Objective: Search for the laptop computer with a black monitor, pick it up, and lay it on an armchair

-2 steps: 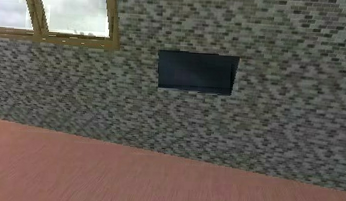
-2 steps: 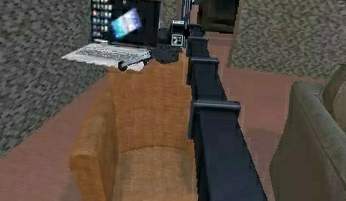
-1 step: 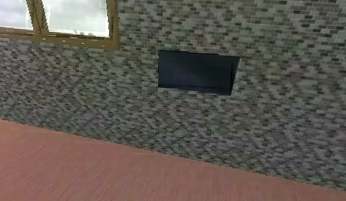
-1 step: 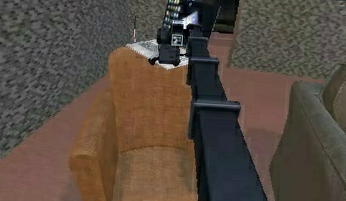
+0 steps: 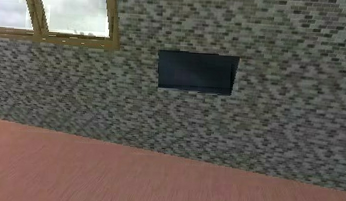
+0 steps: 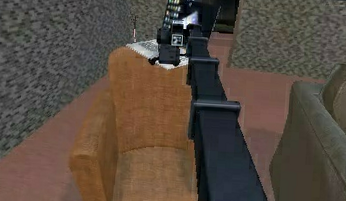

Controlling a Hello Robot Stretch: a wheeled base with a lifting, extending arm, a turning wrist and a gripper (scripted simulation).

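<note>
At the far edge of the tan armchair [image 6: 129,136], the gripper [image 6: 167,57] hung by a pale flat thing [image 6: 144,50]. I could not tell whether that was the laptop, nor whether the gripper held anything. Two white squares [image 6: 175,36] with unreadable black marks topped the arm [image 6: 214,131]. An olive sofa [image 6: 324,138] stood near. Ahead, a dark panel [image 5: 198,72] sat in the brick wall [image 5: 280,115], beside a window [image 5: 71,7].

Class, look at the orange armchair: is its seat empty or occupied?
Empty where visible: the orange armchair shows a bare seat cushion with nothing lying on it. The arm hides part of the seat.
</note>
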